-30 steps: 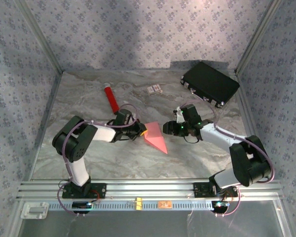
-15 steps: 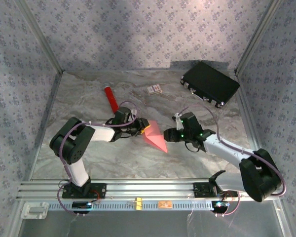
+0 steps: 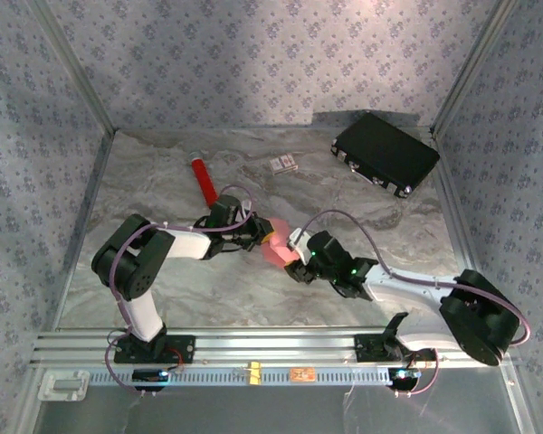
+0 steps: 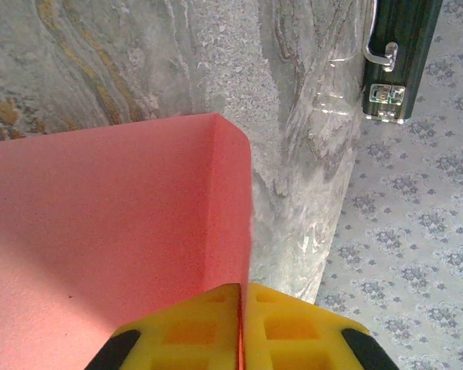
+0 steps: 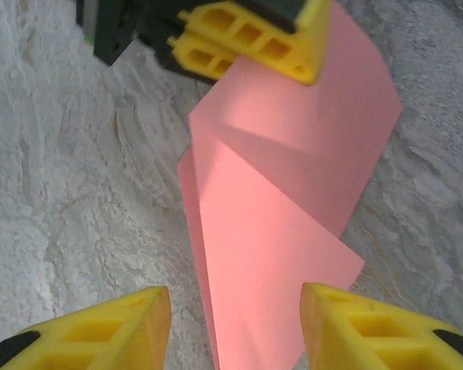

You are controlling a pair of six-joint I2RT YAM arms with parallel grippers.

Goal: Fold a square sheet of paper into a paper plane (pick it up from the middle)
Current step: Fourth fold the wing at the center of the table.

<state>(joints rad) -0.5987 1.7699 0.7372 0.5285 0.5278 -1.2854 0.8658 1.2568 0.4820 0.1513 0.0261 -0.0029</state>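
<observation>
Paper plane (image 5: 293,177) was pinched by its folded edge in the left gripper (image 4: 241,297), yellow fingers pressed together on it, with the sheet fanning out ahead of the tips. Right gripper (image 5: 235,308) faced it from the opposite side, fingers apart, the plane's end lying between them; contact could not be told.

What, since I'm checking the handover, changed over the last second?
The right gripper swung left and nearer from beside the folded paper. Its open jaws now straddle the paper's free end without gripping it. The left gripper rose a little, shut on the paper's edge. The red cylinder, card and black case are unmoved.
</observation>
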